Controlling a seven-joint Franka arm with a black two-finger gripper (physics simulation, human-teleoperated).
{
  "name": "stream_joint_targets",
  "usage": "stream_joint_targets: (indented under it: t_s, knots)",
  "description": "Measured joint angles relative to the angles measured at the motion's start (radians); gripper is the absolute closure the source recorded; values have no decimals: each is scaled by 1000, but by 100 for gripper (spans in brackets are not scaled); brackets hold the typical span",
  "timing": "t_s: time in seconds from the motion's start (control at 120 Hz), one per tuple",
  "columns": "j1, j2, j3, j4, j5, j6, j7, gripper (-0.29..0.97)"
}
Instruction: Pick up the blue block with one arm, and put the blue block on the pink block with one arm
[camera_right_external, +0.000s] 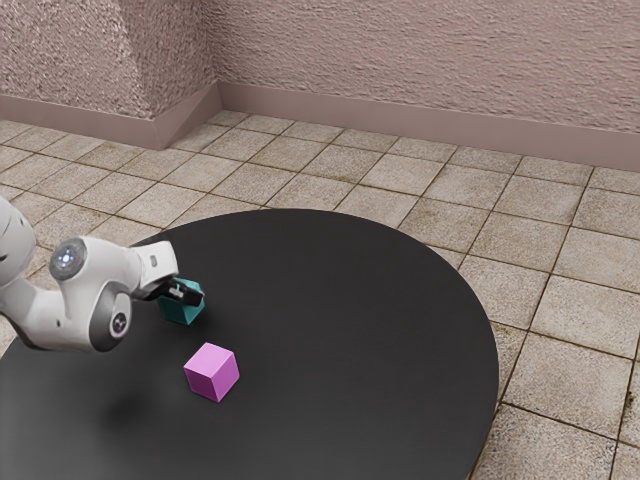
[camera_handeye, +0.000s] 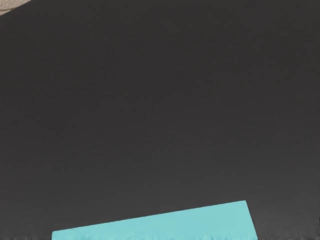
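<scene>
The black gripper (camera_right_external: 178, 292) sat low over the matte, teal-tinted blue block (camera_right_external: 190, 308), a cube seemingly resting on the smooth round black table (camera_right_external: 380, 330) toward its edge at the exterior view's left. Whether it pinched the cube could not be told. The sharp-edged pink block (camera_right_external: 211, 371) stood near, apart, closer to the table's front edge.

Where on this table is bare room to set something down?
Bare: the wide part of the black round table to the exterior view's right of the pink block, and the far part beyond the blue block. Crowded: around the gripper, near both blocks.
</scene>
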Motion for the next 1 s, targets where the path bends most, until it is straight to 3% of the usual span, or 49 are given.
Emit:
stream_joint_targets:
  t_s: [0.117, 0.375, 0.633, 0.8, 1.0]
  knots:
    - [4, 1, 1, -6, -1, 0, -5, 7]
    - [6, -2, 3, -17, 0, 1, -24, 27]
    - [-23, -58, 9, -37, -2, -7, -42, 33]
    - [-80, -188, 20, -56, -8, -115, -59, 34]
    - [-187, -444, 24, -267, -11, -184, -139, 34]
